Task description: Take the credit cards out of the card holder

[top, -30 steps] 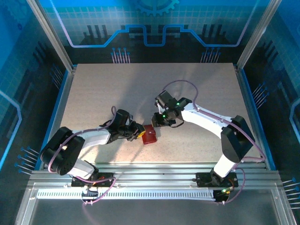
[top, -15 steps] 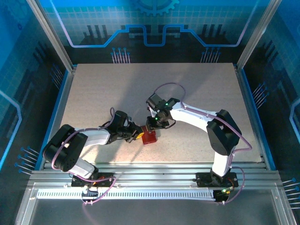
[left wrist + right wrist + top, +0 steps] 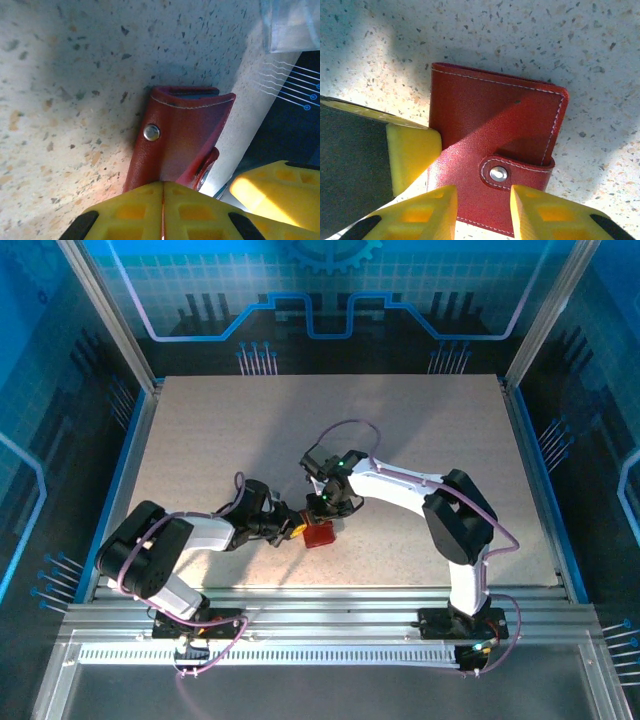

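Note:
The red card holder (image 3: 320, 534) lies flat on the table between both arms, folded, its snap tab (image 3: 512, 172) fastened. The credit cards are hidden inside it. My left gripper (image 3: 298, 529) comes in low from the left, and its yellow jaws are shut on the holder's (image 3: 180, 135) near edge (image 3: 162, 187). One of its fingers (image 3: 412, 155) rests at the holder's (image 3: 490, 125) left side. My right gripper (image 3: 325, 506) hovers just over the holder, open, its fingertips (image 3: 482, 210) standing either side of the snap tab. One right finger (image 3: 270, 192) shows beside the holder.
The speckled beige table (image 3: 400, 430) stretches back and to both sides of the holder. An aluminium rail (image 3: 330, 605) runs along the near edge, and blue panels and metal posts wall in the workspace.
My right arm has swung left and down over the card holder. The left jaws have drawn together on its edge. The holder has stayed put.

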`<action>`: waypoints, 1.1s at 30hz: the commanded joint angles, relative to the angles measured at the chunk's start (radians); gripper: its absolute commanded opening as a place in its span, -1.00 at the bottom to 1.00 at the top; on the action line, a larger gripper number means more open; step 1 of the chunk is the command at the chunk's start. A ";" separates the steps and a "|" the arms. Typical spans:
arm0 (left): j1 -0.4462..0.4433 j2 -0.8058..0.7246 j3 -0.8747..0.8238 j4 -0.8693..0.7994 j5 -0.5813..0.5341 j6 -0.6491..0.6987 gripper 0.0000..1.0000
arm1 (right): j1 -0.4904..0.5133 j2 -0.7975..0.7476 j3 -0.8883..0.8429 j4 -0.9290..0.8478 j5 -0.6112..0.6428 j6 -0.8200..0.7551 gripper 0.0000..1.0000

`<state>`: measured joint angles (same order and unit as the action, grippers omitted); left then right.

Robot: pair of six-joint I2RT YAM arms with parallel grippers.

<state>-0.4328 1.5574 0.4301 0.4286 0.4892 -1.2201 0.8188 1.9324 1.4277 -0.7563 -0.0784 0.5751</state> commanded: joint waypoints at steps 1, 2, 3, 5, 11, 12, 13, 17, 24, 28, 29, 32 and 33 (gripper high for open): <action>0.007 0.023 -0.023 0.013 0.018 -0.020 -0.82 | 0.018 0.033 0.039 -0.055 0.035 -0.010 -0.30; 0.009 0.024 -0.023 0.015 0.017 -0.021 -0.82 | 0.022 0.039 0.042 -0.059 0.042 -0.012 -0.30; 0.009 0.026 -0.026 0.017 0.018 -0.020 -0.82 | 0.023 0.042 0.043 -0.060 0.049 -0.013 -0.30; 0.011 0.027 -0.028 0.019 0.019 -0.020 -0.82 | 0.025 0.056 0.045 -0.062 0.061 -0.014 -0.29; 0.013 0.031 -0.034 0.024 0.024 -0.019 -0.83 | 0.036 0.087 0.049 -0.063 0.069 -0.015 -0.29; 0.014 0.031 -0.034 0.025 0.024 -0.019 -0.84 | 0.037 0.090 0.049 -0.063 0.071 -0.015 -0.28; 0.013 0.032 -0.035 0.025 0.025 -0.021 -0.84 | 0.039 0.092 0.048 -0.062 0.071 -0.015 -0.28; 0.013 0.032 -0.036 0.029 0.027 -0.021 -0.84 | 0.043 0.106 0.046 -0.058 0.073 -0.014 -0.24; 0.014 0.035 -0.040 0.032 0.027 -0.022 -0.85 | 0.057 0.116 0.051 -0.070 0.141 -0.008 -0.23; 0.013 0.038 -0.042 0.033 0.028 -0.023 -0.85 | 0.082 0.126 0.056 -0.084 0.216 -0.004 -0.28; 0.013 0.040 -0.042 0.033 0.028 -0.023 -0.85 | 0.087 0.129 0.058 -0.085 0.220 -0.002 -0.29; 0.014 0.045 -0.042 0.037 0.031 -0.020 -0.85 | 0.094 0.131 0.053 -0.077 0.228 0.009 -0.33; 0.014 0.046 -0.042 0.036 0.031 -0.023 -0.85 | 0.097 0.130 0.054 -0.075 0.234 0.012 -0.34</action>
<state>-0.4252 1.5772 0.4110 0.4889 0.5125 -1.2324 0.8963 2.0232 1.4776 -0.8047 0.1181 0.5694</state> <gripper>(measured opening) 0.075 0.335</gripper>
